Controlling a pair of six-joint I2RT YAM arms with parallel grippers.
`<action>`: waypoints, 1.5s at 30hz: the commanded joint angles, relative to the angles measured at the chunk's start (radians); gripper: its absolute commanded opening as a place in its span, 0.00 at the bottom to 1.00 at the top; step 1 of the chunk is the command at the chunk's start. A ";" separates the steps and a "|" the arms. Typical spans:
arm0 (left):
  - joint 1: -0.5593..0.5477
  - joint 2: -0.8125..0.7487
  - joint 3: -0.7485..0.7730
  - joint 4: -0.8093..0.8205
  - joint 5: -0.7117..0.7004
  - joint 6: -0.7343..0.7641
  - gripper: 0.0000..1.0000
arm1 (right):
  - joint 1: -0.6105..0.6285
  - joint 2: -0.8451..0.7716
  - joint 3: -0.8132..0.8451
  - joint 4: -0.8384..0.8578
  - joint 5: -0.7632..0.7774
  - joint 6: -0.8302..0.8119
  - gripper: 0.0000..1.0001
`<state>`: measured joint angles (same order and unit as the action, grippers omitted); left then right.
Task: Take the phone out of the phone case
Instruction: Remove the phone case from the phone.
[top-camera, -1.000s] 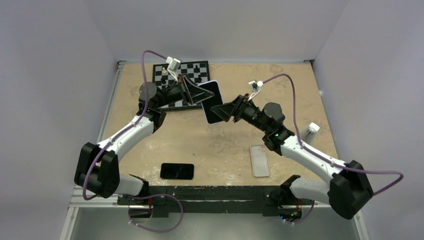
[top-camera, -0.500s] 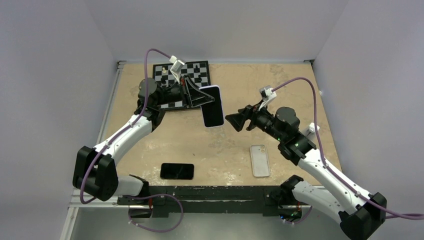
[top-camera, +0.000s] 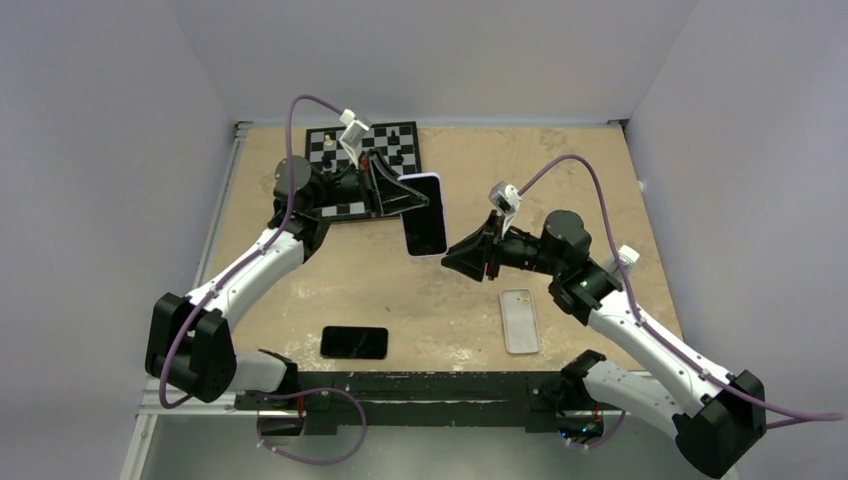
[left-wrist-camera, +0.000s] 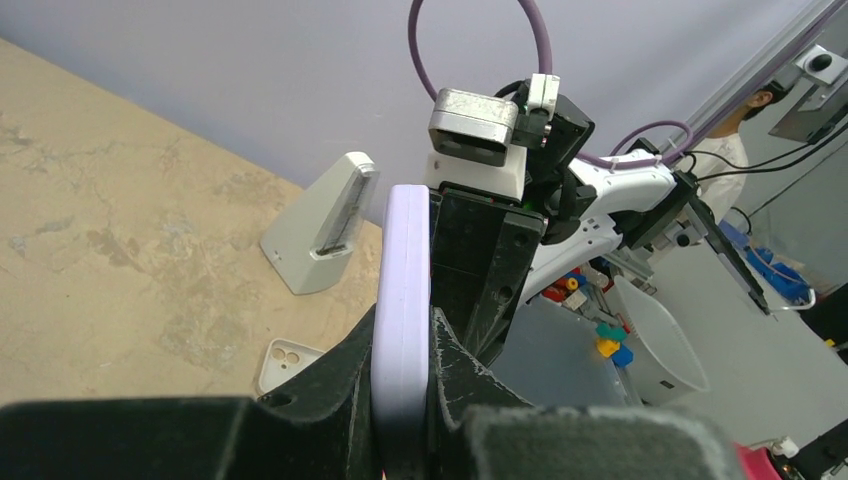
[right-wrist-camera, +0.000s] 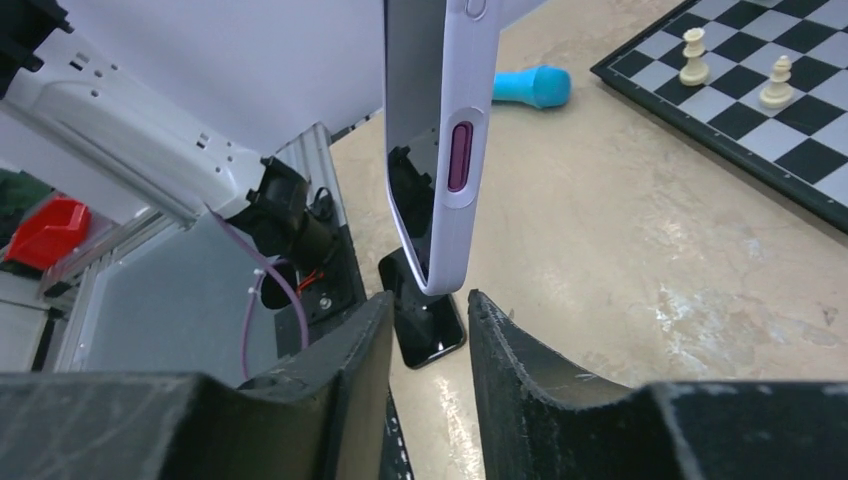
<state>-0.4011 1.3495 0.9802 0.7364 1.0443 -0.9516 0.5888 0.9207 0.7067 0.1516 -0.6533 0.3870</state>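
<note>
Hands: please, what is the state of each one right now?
Left hand: closed, holding the cased phone by its edge.
Right hand: open, holding nothing, close to the phone's corner.

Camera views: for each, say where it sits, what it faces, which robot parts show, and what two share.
Top external: above, behind the robot, facing the table; both arms show.
Left wrist: on the left arm, facing the cased phone edge-on; its jaws show.
Right wrist: on the right arm, facing that phone's end; jaws show.
Shared: the phone.
</note>
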 joint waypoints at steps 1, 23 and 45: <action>-0.002 -0.013 0.057 0.128 0.030 -0.032 0.00 | 0.002 0.021 0.050 0.064 -0.107 -0.027 0.36; -0.028 0.019 0.093 0.234 0.129 -0.124 0.00 | -0.001 0.075 0.102 0.059 -0.252 -0.156 0.12; -0.085 0.065 0.178 0.301 0.201 -0.377 0.00 | -0.030 0.358 0.501 -0.385 -0.260 -0.755 0.00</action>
<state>-0.4320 1.4025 1.1206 1.0183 1.2324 -1.1587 0.5636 1.2053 1.0935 -0.1555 -1.0870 -0.1513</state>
